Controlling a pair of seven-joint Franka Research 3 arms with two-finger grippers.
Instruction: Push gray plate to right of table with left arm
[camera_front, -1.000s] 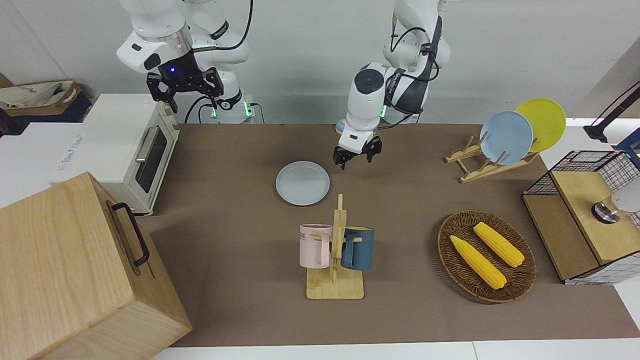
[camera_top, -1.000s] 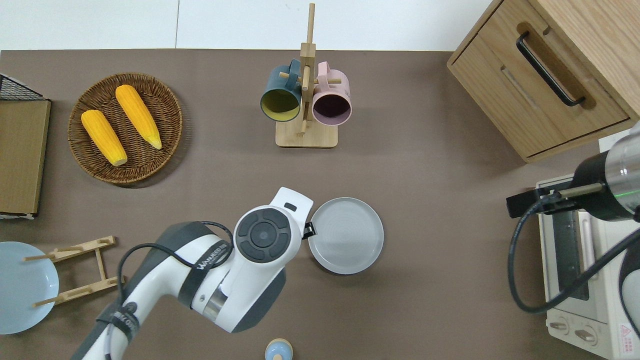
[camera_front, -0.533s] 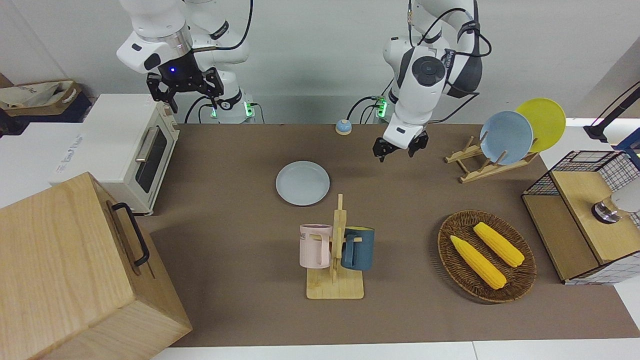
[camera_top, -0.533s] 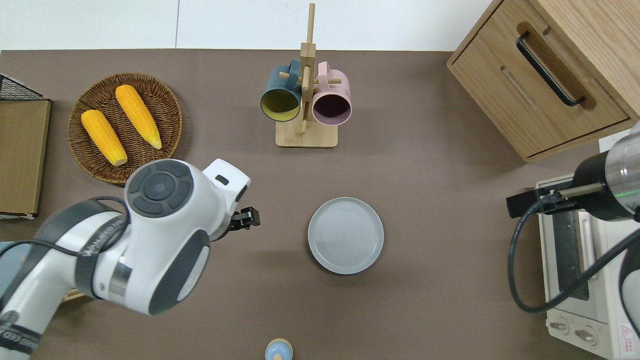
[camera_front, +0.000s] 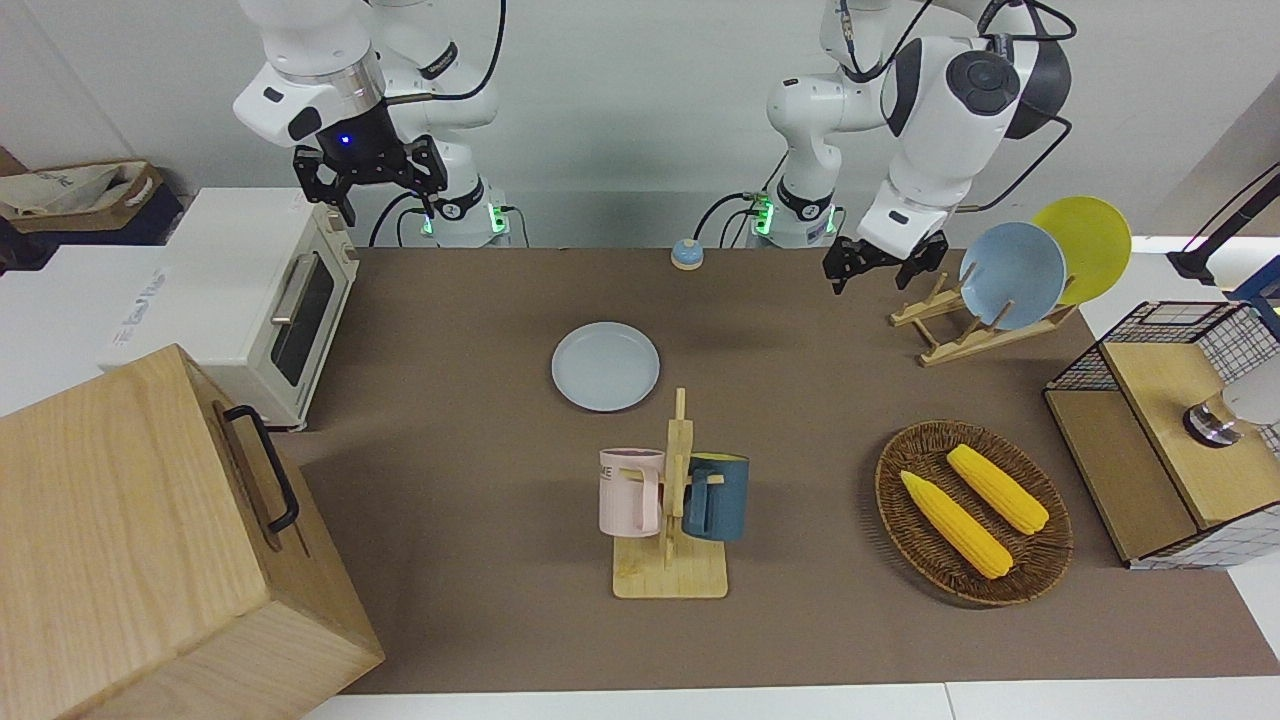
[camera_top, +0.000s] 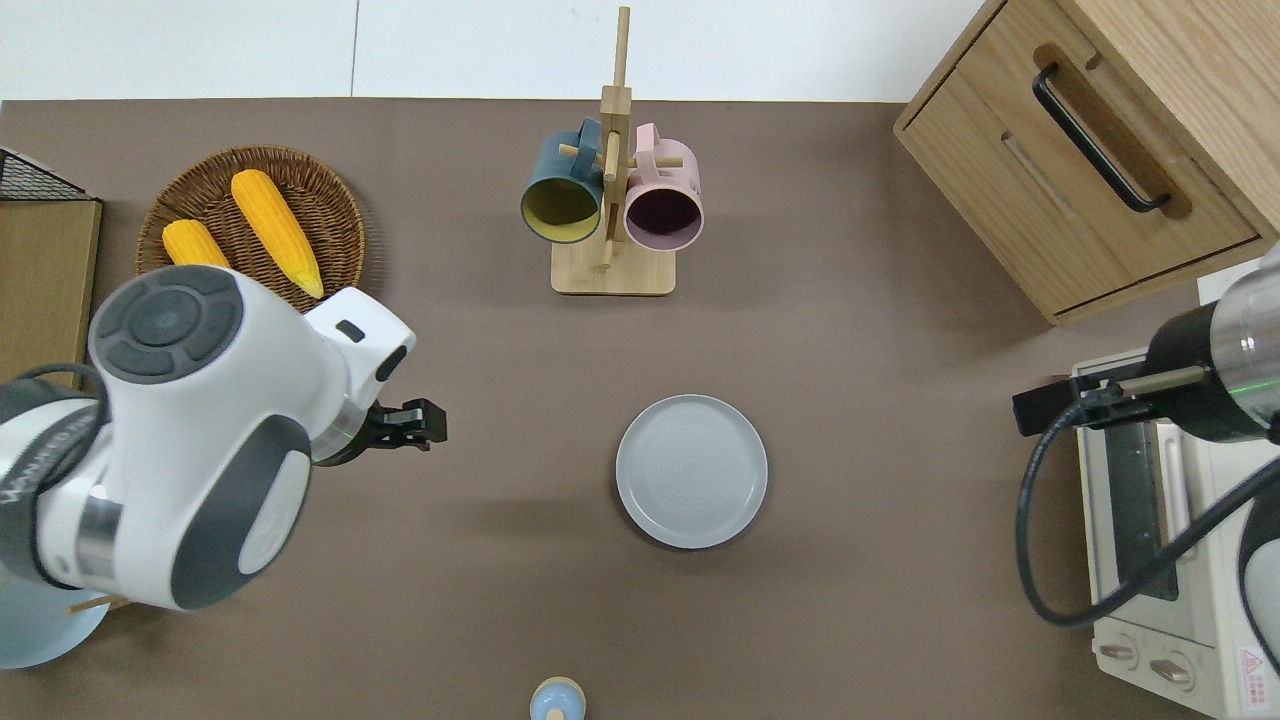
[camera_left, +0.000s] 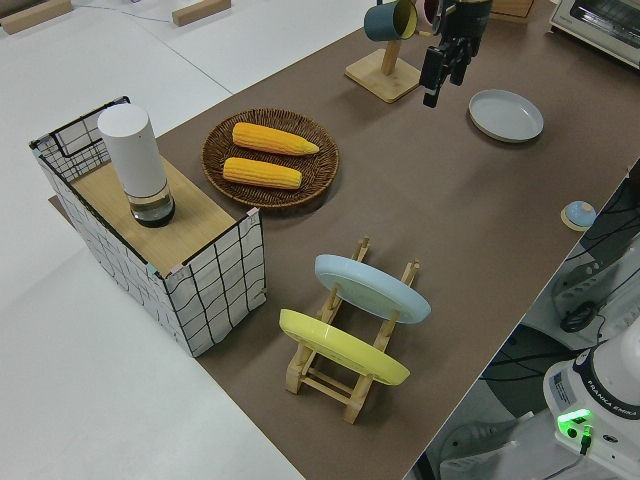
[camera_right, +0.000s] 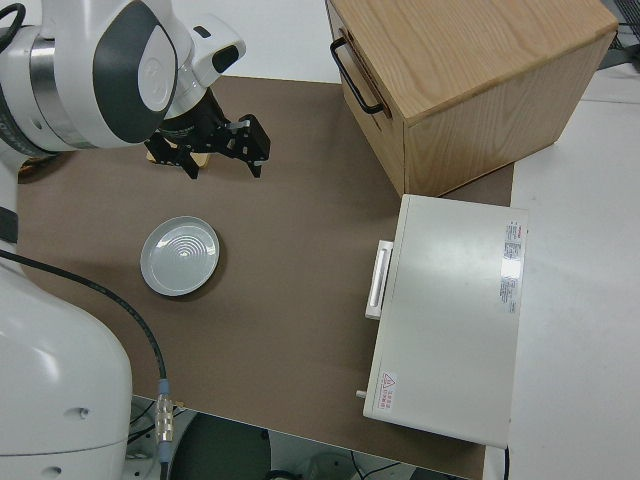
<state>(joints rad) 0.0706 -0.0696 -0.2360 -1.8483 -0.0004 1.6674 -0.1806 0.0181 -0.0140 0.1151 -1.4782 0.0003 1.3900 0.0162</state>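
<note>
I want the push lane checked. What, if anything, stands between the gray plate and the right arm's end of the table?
Nothing visible: bare table runs from the gray plate to the toaster oven at that end.

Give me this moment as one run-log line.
left pincer: raised over bare table, clear of plate | gray plate: flat, mid-table, untouched | right arm: parked

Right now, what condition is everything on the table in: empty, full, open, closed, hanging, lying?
Gray plate: empty, flat on the table.
Left claw: open, empty, up in the air.
Right arm: parked, claw open.
Toaster oven: door closed.
Wooden cabinet: drawer closed.
Two mugs: hanging on their stand.
Basket: holds two corn cobs.
Plate rack: holds two plates.
</note>
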